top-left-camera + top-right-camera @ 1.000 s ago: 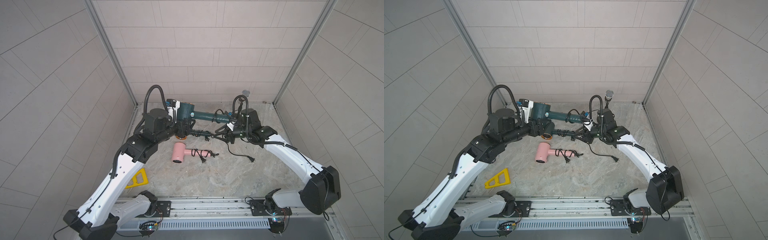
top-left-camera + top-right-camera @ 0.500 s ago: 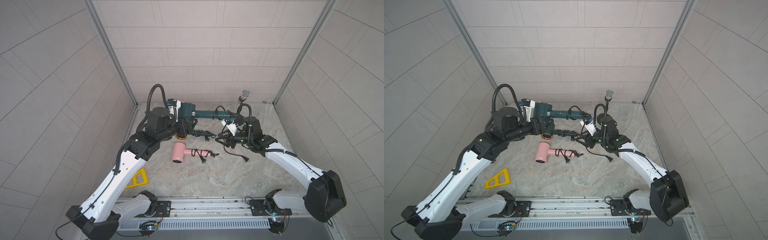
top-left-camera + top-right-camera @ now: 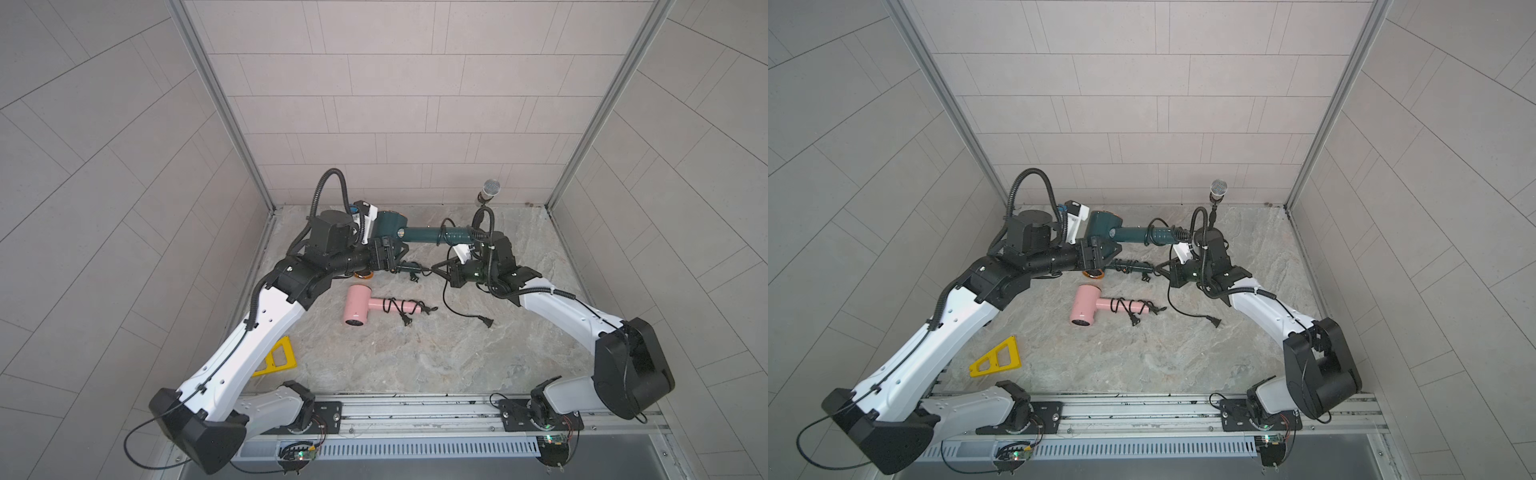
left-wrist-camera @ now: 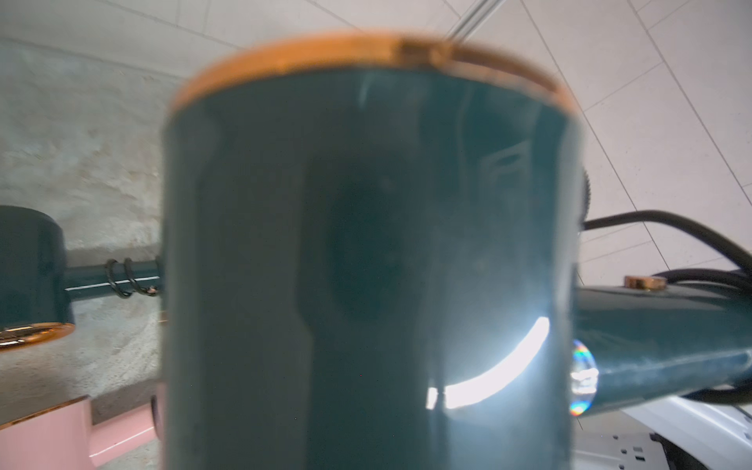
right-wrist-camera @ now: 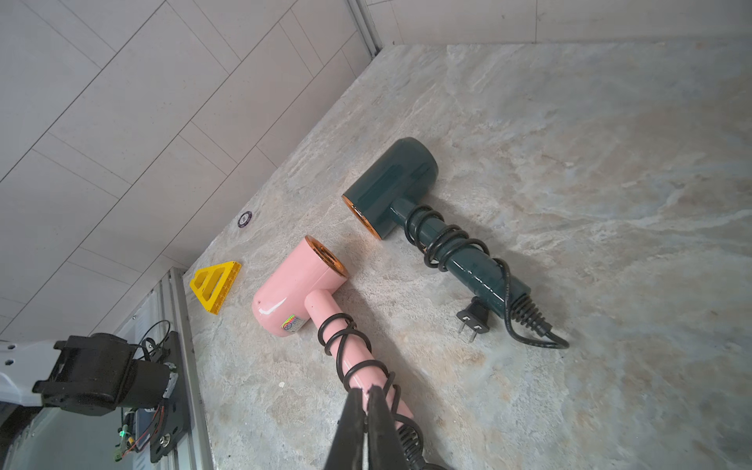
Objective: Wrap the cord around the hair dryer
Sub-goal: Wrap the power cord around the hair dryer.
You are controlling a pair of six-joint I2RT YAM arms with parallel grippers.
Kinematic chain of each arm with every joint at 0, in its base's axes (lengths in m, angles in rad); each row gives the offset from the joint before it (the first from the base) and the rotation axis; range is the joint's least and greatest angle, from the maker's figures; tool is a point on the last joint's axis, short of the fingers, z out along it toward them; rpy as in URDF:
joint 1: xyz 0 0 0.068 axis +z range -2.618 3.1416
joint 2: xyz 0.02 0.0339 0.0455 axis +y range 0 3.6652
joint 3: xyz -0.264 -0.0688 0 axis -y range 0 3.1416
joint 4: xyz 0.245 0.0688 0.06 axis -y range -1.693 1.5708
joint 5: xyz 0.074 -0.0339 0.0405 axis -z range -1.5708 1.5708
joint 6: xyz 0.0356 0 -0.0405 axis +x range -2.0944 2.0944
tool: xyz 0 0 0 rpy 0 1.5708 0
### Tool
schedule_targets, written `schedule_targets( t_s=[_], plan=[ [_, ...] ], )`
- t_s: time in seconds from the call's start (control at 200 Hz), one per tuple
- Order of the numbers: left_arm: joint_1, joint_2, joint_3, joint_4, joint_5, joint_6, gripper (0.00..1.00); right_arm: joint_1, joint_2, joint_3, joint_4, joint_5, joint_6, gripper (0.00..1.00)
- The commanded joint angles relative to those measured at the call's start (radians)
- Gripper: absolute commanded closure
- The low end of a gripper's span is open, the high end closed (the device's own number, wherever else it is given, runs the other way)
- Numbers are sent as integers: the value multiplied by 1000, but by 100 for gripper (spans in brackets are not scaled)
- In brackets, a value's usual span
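Teal glossy hair dryer (image 3: 419, 235), copper-rimmed barrel, up behind the pink dryer (image 3: 356, 309) (sticker (image 5: 294, 324) unreadable), clamped in L gripper (image 3: 390, 250); its black cord (image 3: 443, 295) dangles right of pink; R gripper (image 5: 368, 392) pinched shut, hold on cord unclear.

White arm links (image 3: 257, 332) w/ blk joints (image 3: 631, 370), ribbed blk cables (image 3: 330, 183); right end effector (image 5: 368, 391) blk
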Motion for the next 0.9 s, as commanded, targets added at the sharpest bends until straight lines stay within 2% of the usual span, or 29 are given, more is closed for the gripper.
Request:
schedule_targets(
  t_s=[0.0,0.11,0.175,0.25,0.38,0.45,0.53,0.68,0.841,0.896],
  plan=[
    [1,-13,4,150,157,-50,100,4,41,96,-154,67,9,100],
    [6,-21,-12,244,158,-110,100,32,91,145,-274,123,-42,100],
    [21,-26,-18,277,132,-128,100,50,93,128,-278,136,-48,100],
    [54,-34,-48,344,91,-226,100,65,88,96,-263,146,-39,100],
    [115,-54,-144,482,-20,-390,100,111,89,49,-266,174,-36,100],
    [123,-60,-170,473,-106,-413,100,142,94,49,-306,217,-54,100],
    [123,-72,-155,340,-251,-343,100,174,89,59,-368,273,-75,100],
    [120,-103,-131,76,-682,-146,100,249,53,94,-503,383,-120,100],
    [120,-87,-198,45,-1050,40,100,324,38,188,-706,426,-204,100],
    [119,-63,-221,55,-1144,86,100,355,42,235,-793,463,-243,100]
  ],
)
